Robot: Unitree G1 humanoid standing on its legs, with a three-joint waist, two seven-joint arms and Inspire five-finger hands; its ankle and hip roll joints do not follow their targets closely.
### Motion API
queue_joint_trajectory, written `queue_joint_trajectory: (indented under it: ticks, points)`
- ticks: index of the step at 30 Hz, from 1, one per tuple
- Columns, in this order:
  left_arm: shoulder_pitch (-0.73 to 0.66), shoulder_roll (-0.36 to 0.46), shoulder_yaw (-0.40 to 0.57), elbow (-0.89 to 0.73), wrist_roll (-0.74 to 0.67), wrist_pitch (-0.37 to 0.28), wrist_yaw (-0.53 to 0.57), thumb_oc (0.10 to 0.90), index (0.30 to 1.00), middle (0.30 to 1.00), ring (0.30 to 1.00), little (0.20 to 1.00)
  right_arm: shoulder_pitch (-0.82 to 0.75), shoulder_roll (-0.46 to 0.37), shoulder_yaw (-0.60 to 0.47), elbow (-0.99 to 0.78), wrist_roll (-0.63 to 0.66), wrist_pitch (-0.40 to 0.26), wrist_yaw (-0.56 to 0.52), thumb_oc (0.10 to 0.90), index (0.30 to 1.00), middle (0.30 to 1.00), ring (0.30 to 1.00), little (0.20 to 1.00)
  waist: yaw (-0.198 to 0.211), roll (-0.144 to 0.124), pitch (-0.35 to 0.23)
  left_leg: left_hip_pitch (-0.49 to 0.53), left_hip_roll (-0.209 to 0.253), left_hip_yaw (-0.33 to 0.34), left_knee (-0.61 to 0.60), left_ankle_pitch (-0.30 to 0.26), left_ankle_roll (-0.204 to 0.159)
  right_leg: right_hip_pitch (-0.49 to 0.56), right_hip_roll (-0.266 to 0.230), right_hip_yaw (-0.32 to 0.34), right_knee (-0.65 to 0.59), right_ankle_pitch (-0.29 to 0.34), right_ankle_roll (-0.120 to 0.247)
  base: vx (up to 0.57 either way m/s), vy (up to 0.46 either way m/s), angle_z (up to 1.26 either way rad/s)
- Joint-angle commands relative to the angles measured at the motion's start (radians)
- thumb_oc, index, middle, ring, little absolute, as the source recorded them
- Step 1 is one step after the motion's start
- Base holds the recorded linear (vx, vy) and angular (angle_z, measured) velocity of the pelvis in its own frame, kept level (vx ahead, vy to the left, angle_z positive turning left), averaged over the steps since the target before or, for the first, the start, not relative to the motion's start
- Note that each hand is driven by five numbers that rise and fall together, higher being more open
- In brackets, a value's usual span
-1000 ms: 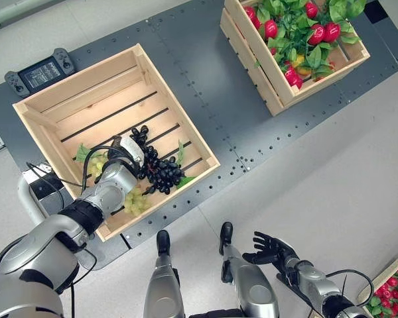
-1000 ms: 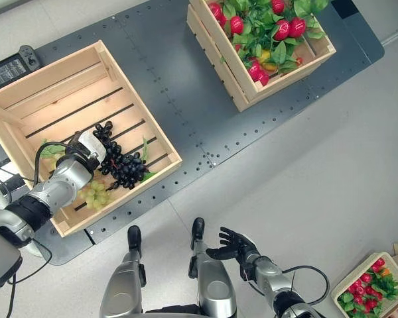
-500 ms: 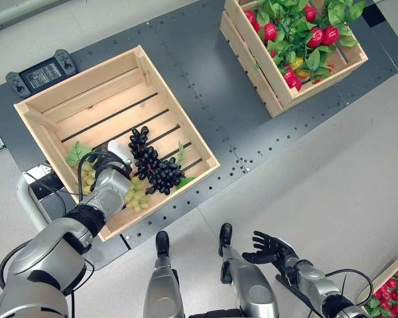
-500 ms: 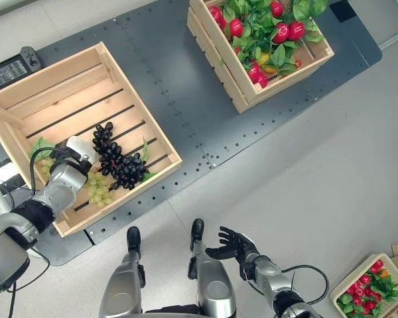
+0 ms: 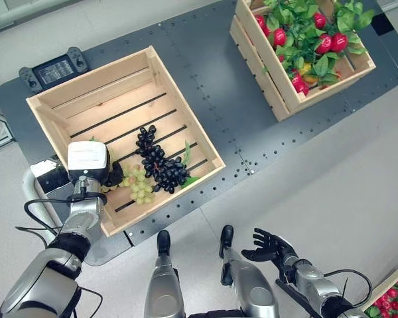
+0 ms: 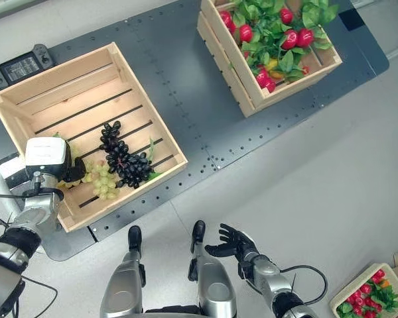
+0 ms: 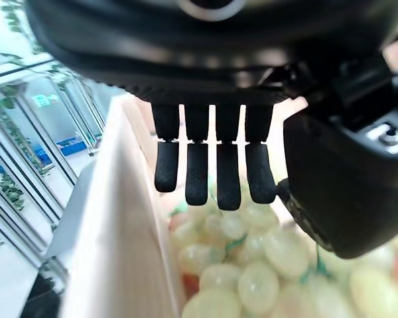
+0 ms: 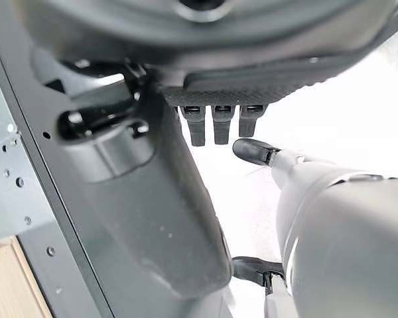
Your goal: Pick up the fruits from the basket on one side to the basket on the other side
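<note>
Since a second ago, left hand point(image 5: 113, 176) pulled back from black grapes point(image 5: 160, 163) toward near-left wall of left crate point(image 5: 160, 66); fingers point(image 7: 205, 173) curled in, apart, holding nothing. Green grapes point(image 5: 139, 187) lie on slats just beyond fingertips, black grapes past them, touching. Right hand point(image 5: 270, 246) low, well apart from both crates, fingers spread, empty. Right crate point(image 5: 266, 61) far ahead, full of red fruit point(image 5: 331, 43) among leaves.
</note>
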Motion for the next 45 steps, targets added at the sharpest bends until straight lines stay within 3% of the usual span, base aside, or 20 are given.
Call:
queue_joint_trajectory:
  ticks: [1, 5, 10, 11, 13, 21, 28, 40, 45]
  points:
    - [0.000, 0.073, 0.104, -0.118, -0.029, -0.043, 0.219, 0.400, 0.300, 0.300, 0.300, 0.300, 0.087, -0.035, -0.055, -0.043, 0.008, -0.032, -0.037, 0.800, 0.900, 0.900, 0.900, 0.900, 0.025, 0.033, -0.053, -0.014, -0.055, 0.022, 0.018, -0.044, 0.025, -0.040, -0.006, 0.035, 0.092, -0.058, 0.025, 0.00, -0.016, 0.03]
    - [0.055, 0.058, 0.149, -0.216, -0.012, -0.052, 0.223, 0.400, 0.300, 0.300, 0.300, 0.300, 0.101, -0.022, -0.066, -0.047, 0.003, -0.034, -0.038, 0.800, 0.900, 0.900, 0.900, 0.900, 0.038, 0.032, -0.057, -0.015, -0.055, 0.012, 0.020, -0.047, 0.025, -0.042, -0.009, 0.023, 0.098, -0.059, 0.025, 0.00, -0.034, 0.05]
    - [0.065, 0.047, 0.128, -0.227, 0.012, -0.042, 0.167, 0.400, 0.300, 0.300, 0.300, 0.300, 0.103, -0.022, -0.066, -0.045, -0.007, -0.033, -0.024, 0.800, 0.900, 0.900, 0.900, 0.900, 0.034, 0.028, -0.056, -0.006, -0.050, 0.016, 0.021, -0.049, 0.025, -0.034, -0.010, 0.020, 0.099, -0.061, 0.026, 0.00, -0.006, 0.10]
    - [0.063, 0.047, 0.126, -0.227, 0.014, -0.039, 0.159, 0.439, 0.359, 0.359, 0.359, 0.359, 0.103, -0.023, -0.066, -0.046, -0.007, -0.032, -0.024, 0.800, 0.900, 0.900, 0.900, 0.900, 0.033, 0.028, -0.056, -0.005, -0.050, 0.017, 0.021, -0.049, 0.026, -0.034, -0.010, 0.020, 0.099, -0.061, 0.026, 0.00, 0.000, 0.00]
    - [0.058, 0.057, 0.110, -0.224, 0.008, -0.040, 0.118, 0.800, 0.900, 0.900, 0.900, 0.900, 0.103, -0.029, -0.069, -0.044, -0.013, -0.028, -0.019, 0.800, 0.900, 0.900, 0.900, 0.900, 0.028, 0.031, -0.055, -0.005, -0.049, 0.019, 0.028, -0.050, 0.026, -0.035, -0.010, 0.024, 0.105, -0.061, 0.026, 0.00, 0.000, 0.00]
    - [0.040, 0.121, 0.082, -0.255, 0.011, -0.087, 0.034, 0.800, 0.900, 0.900, 0.900, 0.900, 0.108, -0.052, -0.083, -0.044, -0.018, -0.026, -0.010, 0.800, 0.900, 0.900, 0.900, 0.900, 0.018, 0.048, -0.046, -0.003, -0.053, 0.027, 0.038, -0.054, 0.029, -0.036, -0.015, 0.035, 0.105, -0.058, 0.029, 0.01, 0.027, -0.02]
    - [0.044, 0.204, 0.088, -0.379, 0.069, -0.145, -0.117, 0.800, 0.900, 0.900, 0.900, 0.900, 0.121, -0.072, -0.107, -0.064, -0.024, -0.018, -0.008, 0.800, 0.900, 0.900, 0.900, 0.900, 0.018, 0.070, -0.034, -0.009, -0.059, 0.027, 0.041, -0.056, 0.030, -0.045, -0.024, 0.032, 0.111, -0.057, 0.034, 0.00, 0.010, 0.00]
    - [-0.082, 0.380, -0.027, -0.558, 0.119, -0.211, -0.657, 0.800, 0.900, 0.900, 0.900, 0.900, 0.096, -0.112, -0.128, -0.028, -0.018, -0.023, 0.020, 0.800, 0.900, 0.900, 0.900, 0.900, 0.012, 0.094, -0.017, -0.021, -0.066, 0.032, 0.049, -0.058, 0.034, -0.059, -0.034, 0.025, 0.116, -0.047, 0.047, 0.00, 0.008, 0.00]
    - [-0.166, 0.424, -0.077, -0.601, 0.140, -0.208, -0.756, 0.800, 0.900, 0.900, 0.900, 0.900, 0.089, -0.107, -0.119, -0.002, -0.009, -0.040, 0.031, 0.800, 0.900, 0.900, 0.900, 0.900, 0.013, 0.088, -0.016, -0.020, -0.062, 0.034, 0.048, -0.062, 0.033, -0.055, -0.033, 0.020, 0.110, -0.044, 0.052, 0.01, -0.023, 0.01]
